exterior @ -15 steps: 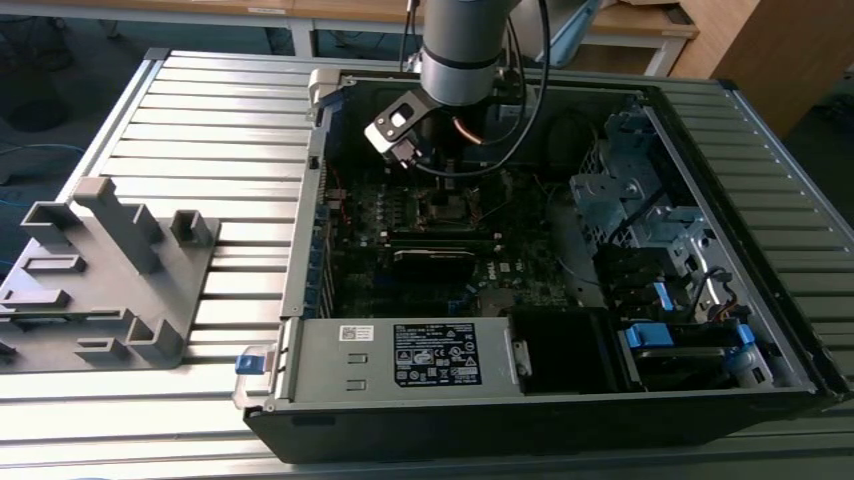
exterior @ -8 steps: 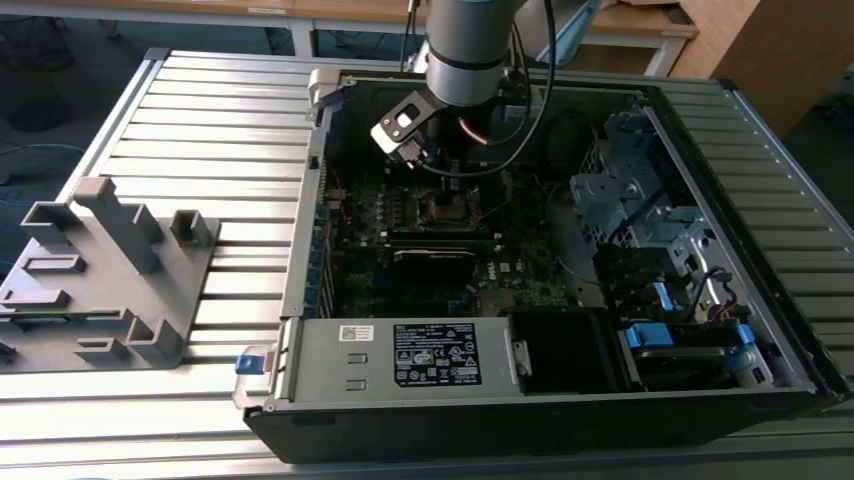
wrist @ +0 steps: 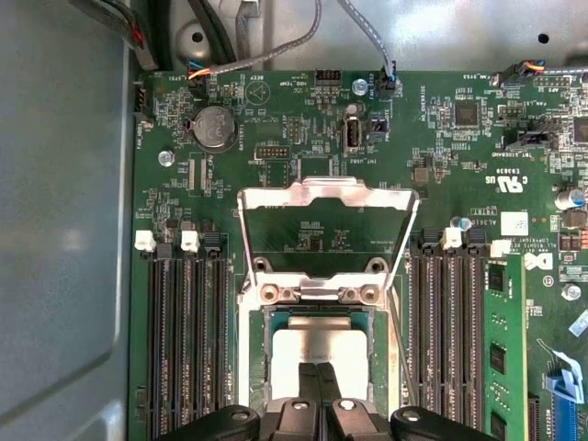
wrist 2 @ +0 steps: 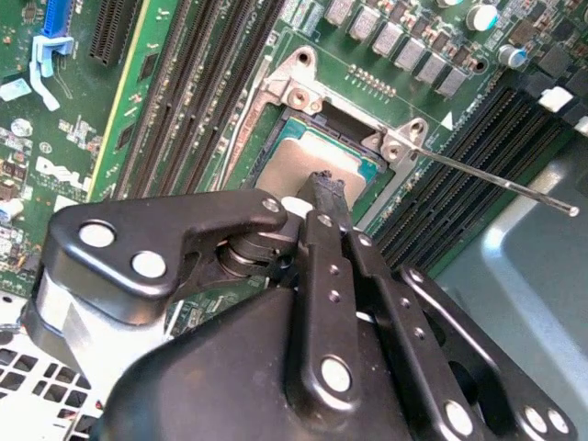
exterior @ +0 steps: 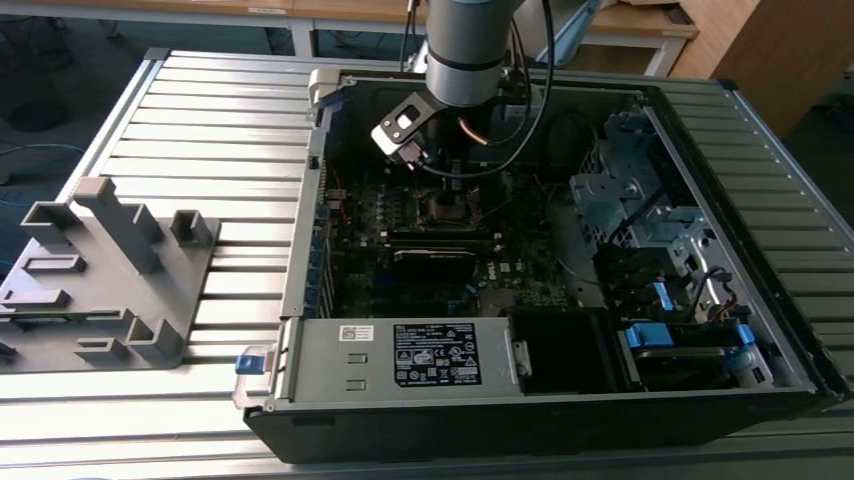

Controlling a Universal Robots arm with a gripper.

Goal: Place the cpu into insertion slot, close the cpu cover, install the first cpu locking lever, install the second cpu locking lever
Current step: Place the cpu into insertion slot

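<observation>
Slatted metal table (exterior: 200,120) carries an open computer case (exterior: 304,270), with the arm reaching inside. Nearest in the first wrist view, the gripper (wrist: 318,378) has its fingers pressed together with nothing between them, tips over the near edge of the cpu (wrist: 317,342). The cpu lies flat in the socket. Straight beyond it, the cpu cover (wrist: 322,191) stands open on its hinge, on the side away from the gripper. One locking lever (wrist 2: 496,184) sticks out unlatched beside the socket.

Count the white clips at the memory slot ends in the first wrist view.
4. Two clips sit beside one side of the open cpu cover, two beside the other. More may hide at the slots' far ends.
</observation>
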